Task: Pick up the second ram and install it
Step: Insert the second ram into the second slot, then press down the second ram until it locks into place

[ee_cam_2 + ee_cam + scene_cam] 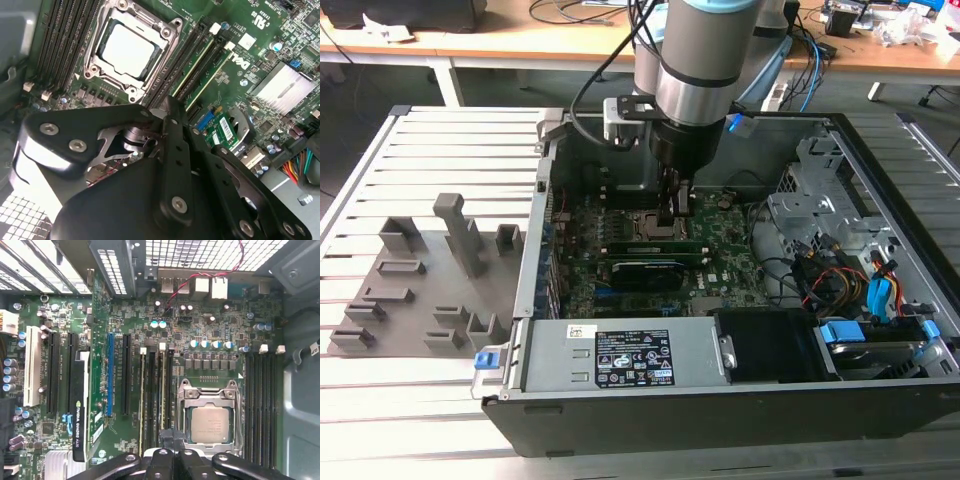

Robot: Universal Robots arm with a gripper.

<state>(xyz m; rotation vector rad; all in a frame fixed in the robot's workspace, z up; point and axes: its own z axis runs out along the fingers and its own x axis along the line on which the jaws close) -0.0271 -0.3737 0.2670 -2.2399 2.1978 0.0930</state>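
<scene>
Item one, the gripper [673, 218]: I have it lowered inside the open computer case [880, 400], over the motherboard [740, 265] just beside the CPU socket [209, 424]. In the second wrist view the fingers [175, 135] look drawn close together; I cannot tell whether they pinch anything.

Item two, the second ram [163, 390]: I read it as the green stick standing on edge in a memory slot next to the socket, with another stick [143, 395] seated a slot or so away. Its long axis runs parallel to the socket's side and to the slots. The fingertips sit right at its near end; contact unclear.

Item three, grey holder blocks [420, 290]: on the slatted table [440, 140], outside the case, at the exterior view's left.
</scene>
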